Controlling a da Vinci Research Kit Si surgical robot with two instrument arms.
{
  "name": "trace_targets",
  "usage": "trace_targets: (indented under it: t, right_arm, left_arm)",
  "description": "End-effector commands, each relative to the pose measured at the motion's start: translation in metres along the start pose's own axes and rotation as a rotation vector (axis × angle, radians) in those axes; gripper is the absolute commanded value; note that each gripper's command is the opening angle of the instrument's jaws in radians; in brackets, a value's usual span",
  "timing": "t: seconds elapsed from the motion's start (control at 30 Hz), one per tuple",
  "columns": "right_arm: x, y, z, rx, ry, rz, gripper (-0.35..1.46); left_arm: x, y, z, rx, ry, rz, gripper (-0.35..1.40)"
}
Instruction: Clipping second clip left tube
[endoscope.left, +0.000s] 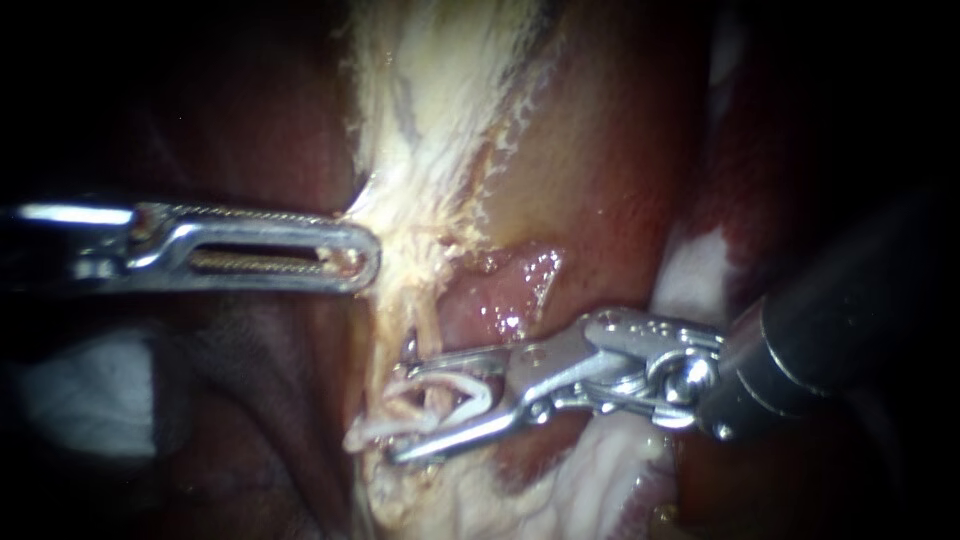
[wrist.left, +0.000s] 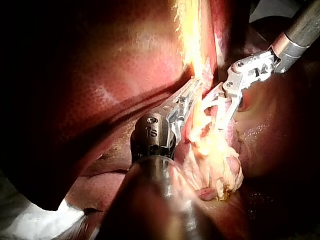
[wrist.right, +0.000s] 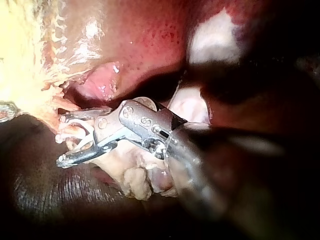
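Dark red liver (endoscope.left: 620, 170) makes the bkgd, w/ a band of pale fatty tissue (endoscope.left: 430, 140) running down the frame centre. L instrument (endoscope.left: 368, 255) comes in at mid left, jaws pressed together on the edge of that pale tissue, prob. to draw it leftward so the strands below lie taut and exposed. R instrument (endoscope.left: 405, 412) enters from lower right. Its jaws stand wide but carry an open white clip (endoscope.left: 480, 390) between them, straddling a thin tube (endoscope.left: 428, 335) at lower centre, so the clip isn't closed yet. Can't tell which tube this is, or how many strands sit inside. In the way:
- frayed tissue round the tube
- small dark bit (endoscope.left: 410, 346) just above the upper jaw (poss. a clip, unclear)
- wet pink fold (endoscope.left: 510, 290) close by

Pale patch (endoscope.left: 690, 280) at right sits apart from the work.
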Motion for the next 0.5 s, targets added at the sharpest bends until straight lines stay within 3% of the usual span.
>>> trace_targets:
  t: [0.03, 0.5]
  right_arm:
    - [0.0, 0.0, 0.0, 0.0, 0.0, 0.0, 0.58]
    - [0.0, -0.0001, -0.0001, 0.0, 0.0, -0.006, 0.58]
  left_arm:
    - [0.0, 0.0, 0.0, 0.001, 0.0, 0.0, -0.35]
    - [0.0, 0.0, 0.0, 0.001, 0.0, 0.0, -0.35]
